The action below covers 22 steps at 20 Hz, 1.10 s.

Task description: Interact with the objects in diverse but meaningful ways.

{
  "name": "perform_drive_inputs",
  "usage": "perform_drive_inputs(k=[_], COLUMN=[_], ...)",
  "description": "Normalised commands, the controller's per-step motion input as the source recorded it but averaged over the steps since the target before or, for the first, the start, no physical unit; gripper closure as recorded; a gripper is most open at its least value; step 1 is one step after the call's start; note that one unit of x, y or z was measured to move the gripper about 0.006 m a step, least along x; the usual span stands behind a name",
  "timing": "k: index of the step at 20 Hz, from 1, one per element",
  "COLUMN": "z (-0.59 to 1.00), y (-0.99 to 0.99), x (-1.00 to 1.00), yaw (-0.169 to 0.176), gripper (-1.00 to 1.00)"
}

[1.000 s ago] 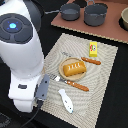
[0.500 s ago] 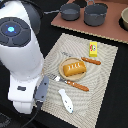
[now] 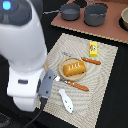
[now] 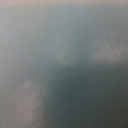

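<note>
- While the big white arm [image 3: 25, 55] filled the exterior view's left, its bulk overhung the near-left edge of the woven placemat [image 3: 102, 75], and the gripper itself could not be made out, so whether its jaws were apart or together cannot be told
- The wrist view gave only a grey-green blur with pale smudges, nothing readable
- Open mat lay toward the exterior view's right, past the cutlery, before the dark table [image 3: 117, 112]
- The tan plate [image 3: 64, 75] sat mid-mat with a ridged orange-brown block [image 3: 73, 68] resting on it
- One orange-handled piece of cutlery [image 3: 76, 85] lay just beside the plate's near rim, slanted; a second orange-handled piece [image 3: 91, 61] lay near its far side
- The small yellow packet with red marks [image 3: 93, 48] lay flat near the mat's far edge
- The white elongated piece [image 3: 65, 99] lay near the mat's near edge, close to the arm
- Two grey pots [image 3: 95, 14] stood on a brown board [image 3: 75, 25] beyond the mat
</note>
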Motion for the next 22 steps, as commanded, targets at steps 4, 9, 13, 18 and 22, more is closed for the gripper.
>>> perform_drive_inputs(k=[4,9,13,18,22], z=[0.69,0.48,0.37,0.19,0.01], y=[0.87,0.89,0.90,0.91,0.90], x=[-0.11,-0.07,-0.06,-0.07,-0.12], yaw=[0.050,0.039,0.034,0.042,0.049], gripper=[1.00,1.00,1.00,1.00,1.00])
